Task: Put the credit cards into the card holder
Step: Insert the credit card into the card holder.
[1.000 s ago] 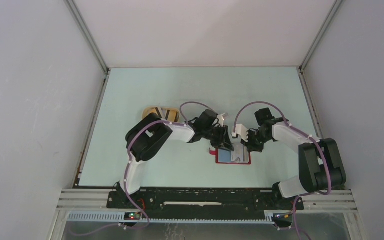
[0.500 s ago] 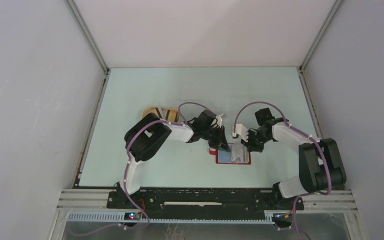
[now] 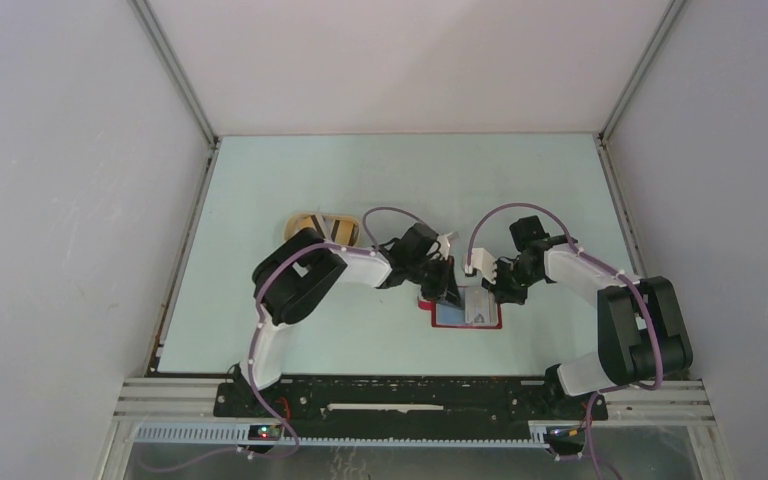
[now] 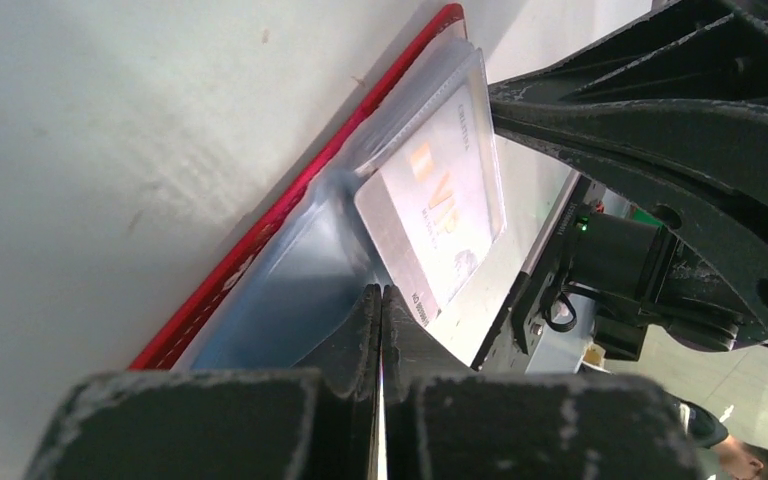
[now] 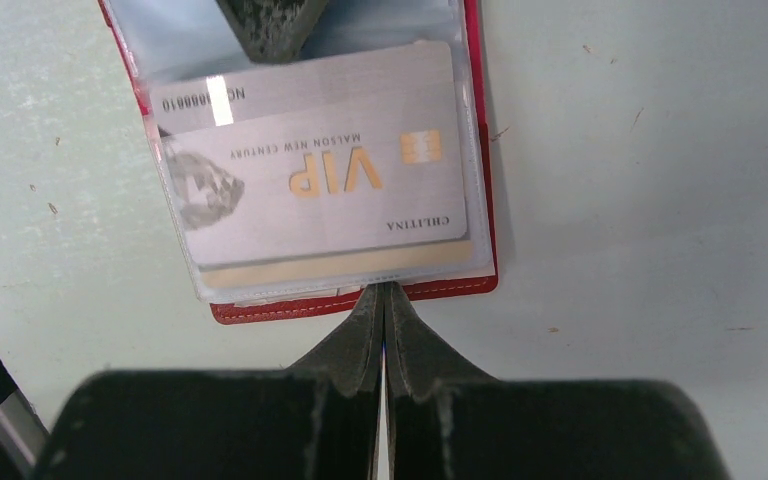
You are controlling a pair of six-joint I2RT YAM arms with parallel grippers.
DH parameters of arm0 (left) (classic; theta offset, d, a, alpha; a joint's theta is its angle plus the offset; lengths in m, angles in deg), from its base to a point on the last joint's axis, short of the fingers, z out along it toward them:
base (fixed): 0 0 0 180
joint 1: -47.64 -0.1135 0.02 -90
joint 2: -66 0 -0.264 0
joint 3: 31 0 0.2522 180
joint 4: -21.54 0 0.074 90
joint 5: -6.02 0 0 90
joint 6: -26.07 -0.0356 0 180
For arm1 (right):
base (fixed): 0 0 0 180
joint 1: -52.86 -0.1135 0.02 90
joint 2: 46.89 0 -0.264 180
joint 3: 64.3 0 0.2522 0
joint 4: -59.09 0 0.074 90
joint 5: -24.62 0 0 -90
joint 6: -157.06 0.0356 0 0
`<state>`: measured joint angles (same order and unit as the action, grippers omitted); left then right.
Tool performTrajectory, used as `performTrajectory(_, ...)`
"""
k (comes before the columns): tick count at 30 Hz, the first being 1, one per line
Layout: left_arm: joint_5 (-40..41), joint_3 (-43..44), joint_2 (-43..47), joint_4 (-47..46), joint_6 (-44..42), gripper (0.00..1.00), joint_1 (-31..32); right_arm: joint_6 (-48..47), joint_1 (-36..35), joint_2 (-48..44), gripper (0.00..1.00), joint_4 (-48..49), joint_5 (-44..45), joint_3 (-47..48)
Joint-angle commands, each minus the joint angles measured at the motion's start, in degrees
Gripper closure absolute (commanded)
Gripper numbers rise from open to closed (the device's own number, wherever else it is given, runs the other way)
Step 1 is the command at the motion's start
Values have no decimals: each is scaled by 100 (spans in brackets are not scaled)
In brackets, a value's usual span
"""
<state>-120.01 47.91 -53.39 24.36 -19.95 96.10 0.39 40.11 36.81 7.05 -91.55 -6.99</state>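
The red card holder (image 3: 467, 324) lies open on the table between the two arms. A silver VIP credit card (image 5: 325, 180) sits under its clear pocket, with a tan card (image 5: 340, 266) showing just below it. My left gripper (image 4: 381, 296) is shut, with nothing visible between the jaws. Its tips rest on the grey-blue inner pocket (image 4: 290, 290) beside the silver card (image 4: 440, 205). My right gripper (image 5: 382, 293) is shut too, its tips touching the holder's red stitched edge (image 5: 290, 306). From above, the left gripper (image 3: 447, 296) and right gripper (image 3: 492, 293) flank the holder.
A tan oval dish (image 3: 312, 224) stands to the left behind my left arm, which partly hides it. White enclosure walls and metal frame rails (image 3: 175, 80) surround the pale green table (image 3: 380, 180).
My left gripper's jaws have closed and barely moved over the holder. My right gripper has stayed put.
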Motion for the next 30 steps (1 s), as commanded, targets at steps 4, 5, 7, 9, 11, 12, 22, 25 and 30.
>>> performTrajectory(4,-83,735,-181,145,60,100,250,15,-36,-34,95,120,-111,-42)
performTrajectory(5,-80,763,-181,145,70,100,256,19,-29,-38,95,116,-128,-40)
performTrajectory(7,-88,807,-181,149,79,100,257,21,-17,-47,95,104,-142,-41)
performTrajectory(9,-109,847,-195,156,90,100,257,18,-17,-53,95,103,-155,-42)
performTrajectory(11,-109,849,-192,165,81,100,252,21,-5,-76,95,102,-144,-40)
performTrajectory(12,-102,824,-180,182,64,100,242,15,19,-97,95,103,-130,-40)
performTrajectory(22,312,2,669,285,-601,82,-70,-234,1063,-678,92,-617,-707,374)
performTrajectory(25,511,-126,1163,413,-1007,76,-130,-250,1229,-881,91,-993,-1034,685)
performTrajectory(30,1342,-360,2128,926,-1968,65,-268,-43,1400,-934,86,-1826,-1520,1894)
